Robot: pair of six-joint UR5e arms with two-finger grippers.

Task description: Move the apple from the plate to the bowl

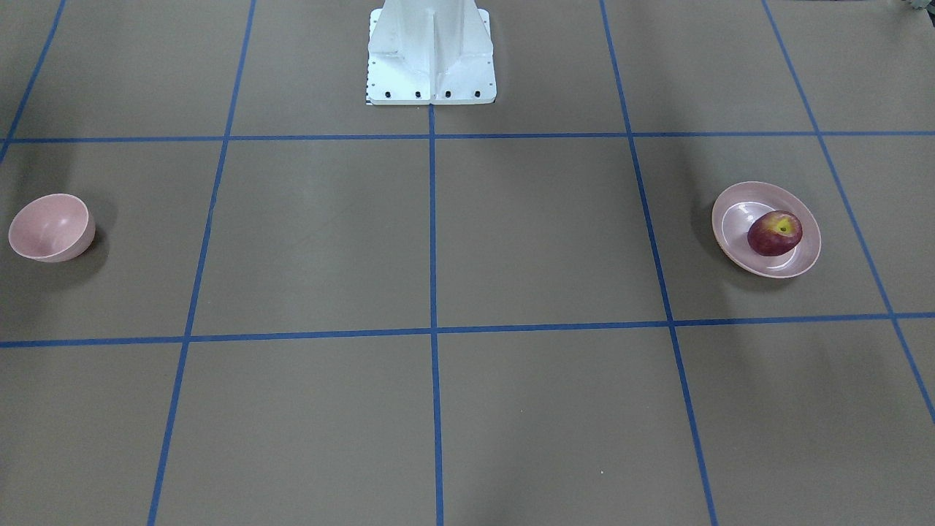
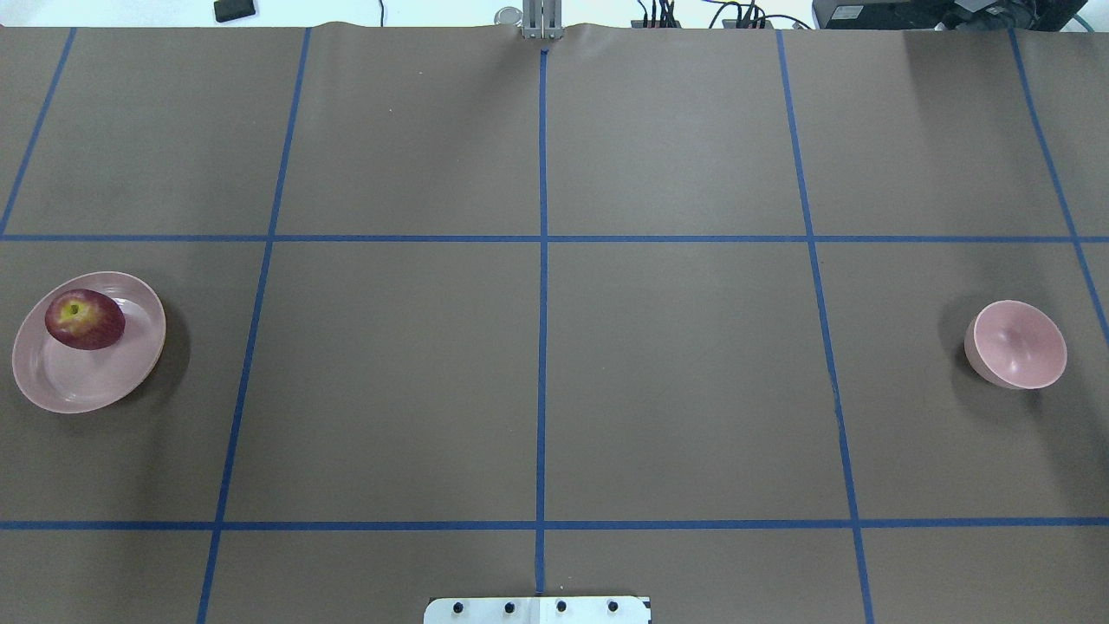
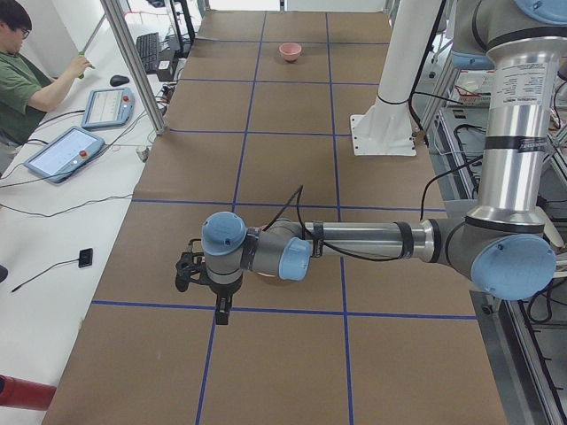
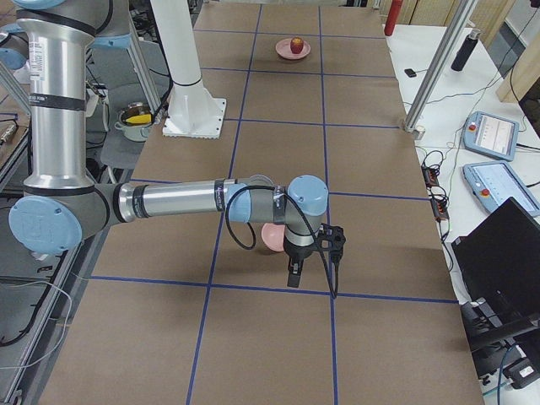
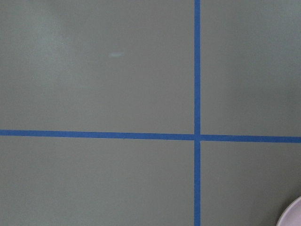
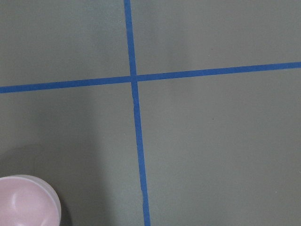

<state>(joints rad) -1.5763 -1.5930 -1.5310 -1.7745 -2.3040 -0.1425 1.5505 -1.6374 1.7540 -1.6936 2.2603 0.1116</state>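
Currently the small round dark-red apple (image 1: pixel 774 233) rests on the wide shallow pale-pink plate (image 1: pixel 730 219) at the robot's left end of the brown paper-covered bench (image 1: pixel 540 234). The small deep pale-pink bowl (image 1: pixel 51 227) stands well apart at the right end. Expect a firm, fairly light fruit whose smooth skin rolls readily; grip across its widest girth, from above. The left gripper (image 3: pixel 221 314) and right gripper (image 4: pixel 292 278) appear only in side views, so whether they are open or closed cannot be told. There, each near arm covers part of the dish below it.
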